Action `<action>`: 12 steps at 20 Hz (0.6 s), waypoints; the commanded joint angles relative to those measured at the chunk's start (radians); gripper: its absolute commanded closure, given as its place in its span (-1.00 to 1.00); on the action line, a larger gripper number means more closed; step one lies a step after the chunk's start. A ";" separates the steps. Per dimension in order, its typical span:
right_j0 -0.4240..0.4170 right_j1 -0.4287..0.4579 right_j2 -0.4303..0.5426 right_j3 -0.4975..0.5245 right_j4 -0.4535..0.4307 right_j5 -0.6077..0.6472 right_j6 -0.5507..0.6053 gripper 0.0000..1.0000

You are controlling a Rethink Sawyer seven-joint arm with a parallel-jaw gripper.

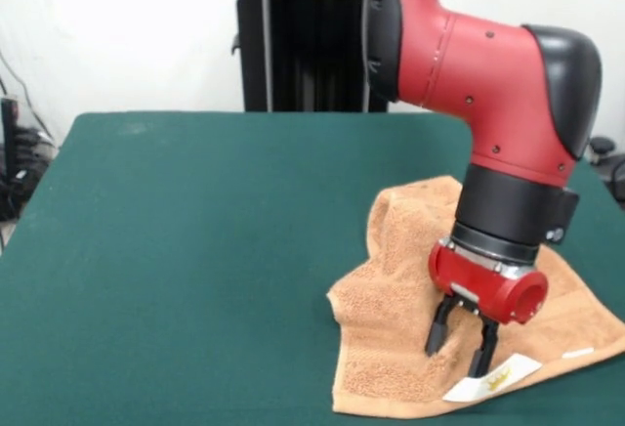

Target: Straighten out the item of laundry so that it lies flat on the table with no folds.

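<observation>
The item of laundry (400, 319), a light-brown terry towel, lies rumpled at the right front of the dark green table (195, 250). Its left part is bunched, with a raised fold at the back and another along the left edge. A white label (493, 379) with a yellow mark shows near its front edge. My gripper (461, 340) comes down over the towel's middle, its two black fingers (439, 328) apart and their tips on or just above the cloth. Nothing is held between them. The arm hides part of the towel's right side.
The robot's black pedestal (303, 45) stands at the table's far edge. Dark cables and equipment (15, 152) sit off the table's left side. A black object (610, 157) shows past the right edge.
</observation>
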 commanded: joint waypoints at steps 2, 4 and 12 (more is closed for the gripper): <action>-0.031 -0.072 0.216 0.048 -0.040 0.192 0.032 -1.00; -0.006 -0.067 0.178 0.042 -0.034 0.212 0.051 -1.00; 0.036 -0.142 0.090 0.090 -0.046 0.313 0.067 -1.00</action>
